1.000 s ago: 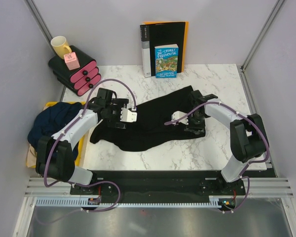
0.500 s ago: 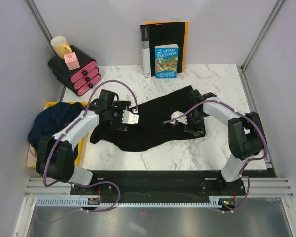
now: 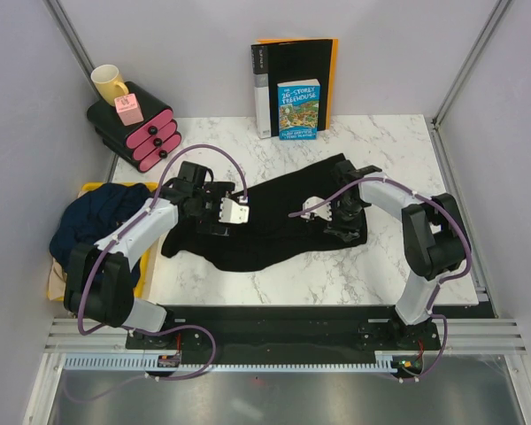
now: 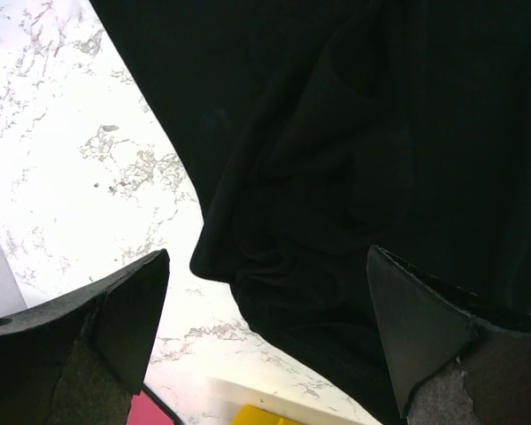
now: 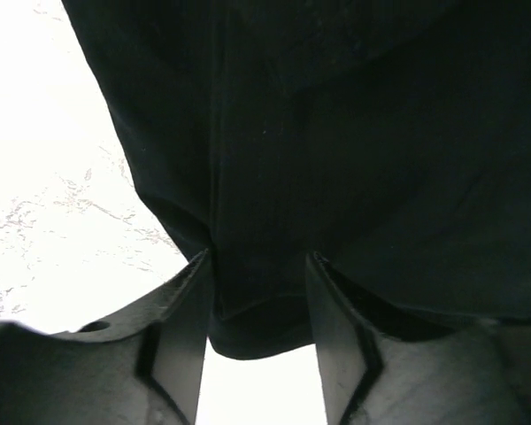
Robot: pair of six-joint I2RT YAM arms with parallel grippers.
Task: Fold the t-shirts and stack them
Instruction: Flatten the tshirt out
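The black shirt [image 3: 274,221] lies on the tabletop [image 3: 380,150], and a blue shirt [image 3: 93,221] sits in a yellow bin [image 3: 88,188]. The left end effector [image 3: 234,211] is wide open over the black shirt. The right end effector [image 5: 258,292] has cloth between its fingers, but I cannot tell if it grips.

Soft, even light falls from above — the overhead view is crisp, shadows faint. Up close, the marble bench [image 5: 35,177] glares out to white, the black t-shirt [image 4: 380,133] sinks into near-featureless dark, and the jaws blur.
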